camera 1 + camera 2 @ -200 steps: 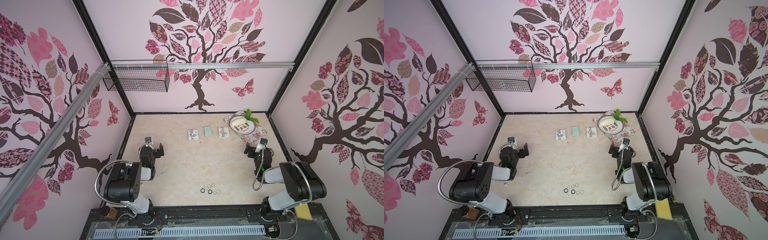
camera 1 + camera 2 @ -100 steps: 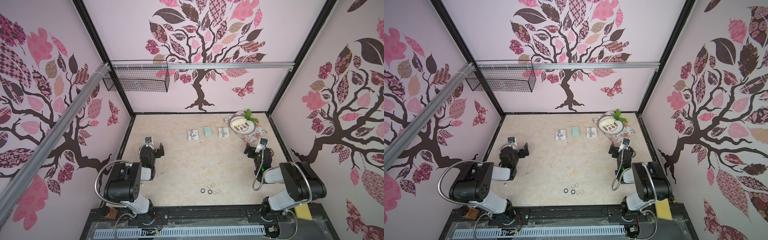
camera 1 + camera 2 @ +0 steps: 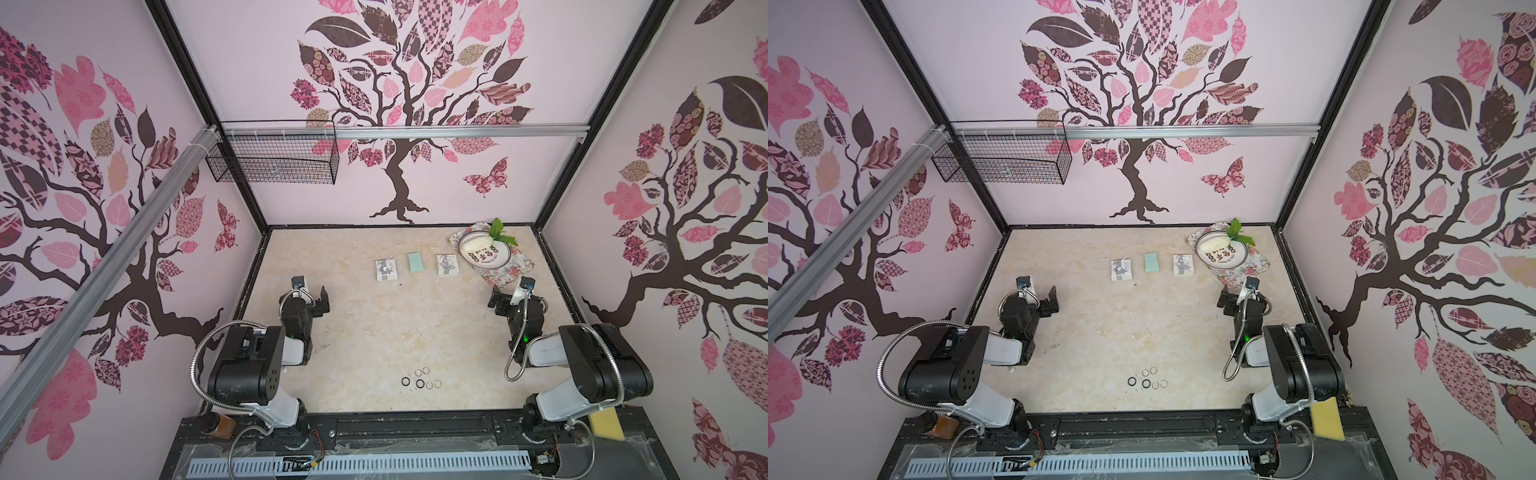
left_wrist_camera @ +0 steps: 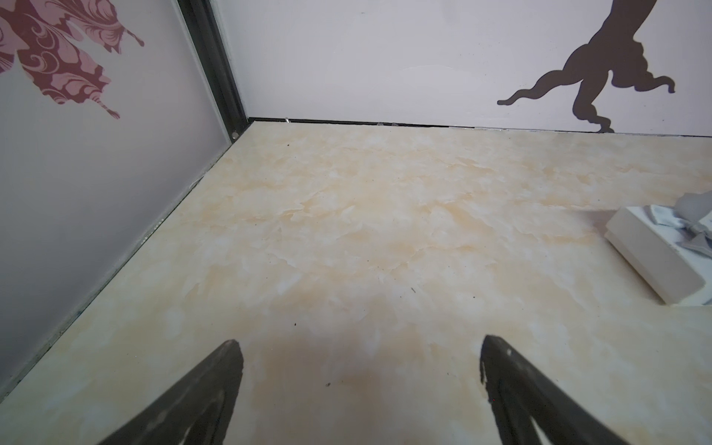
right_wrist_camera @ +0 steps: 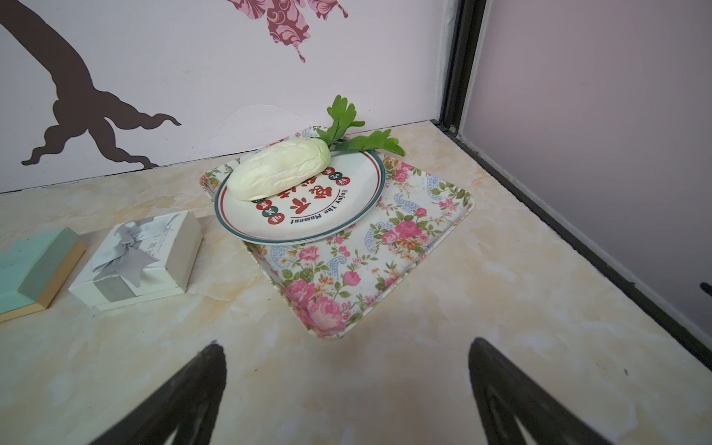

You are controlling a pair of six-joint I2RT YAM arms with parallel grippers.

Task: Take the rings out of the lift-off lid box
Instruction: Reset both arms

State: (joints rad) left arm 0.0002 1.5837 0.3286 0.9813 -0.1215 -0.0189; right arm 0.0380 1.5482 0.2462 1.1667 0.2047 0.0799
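The rings lie loose on the counter. There are six, bunched close to its near edge, about midway between the two arms. Two are dark and thicker, the others thin and pale. None touches a box or a gripper. To my eye the job has barely begun, though these rings are out in the open where they can be counted, well apart from everything else.

Along the far edge three small boxes sit in a row with gaps between them. There is a left white box with a grey bow, a green box in the middle, and a right white box with the same bow. All three look closed. Each white one has a lid sitting over a base, so one of them is likely the lift-off kind, but I cannot tell which holds the rings I am to take out.

The left gripper sits low by the counter's left edge, its jaws spread wide with only bare counter between them. The right gripper is by the right edge, likewise wide open and empty. It faces the flowered tray in the far right corner, where a plate carries a white radish. Both arms look parked out to the sides, which I take to be deliberate: it keeps them off the rings.
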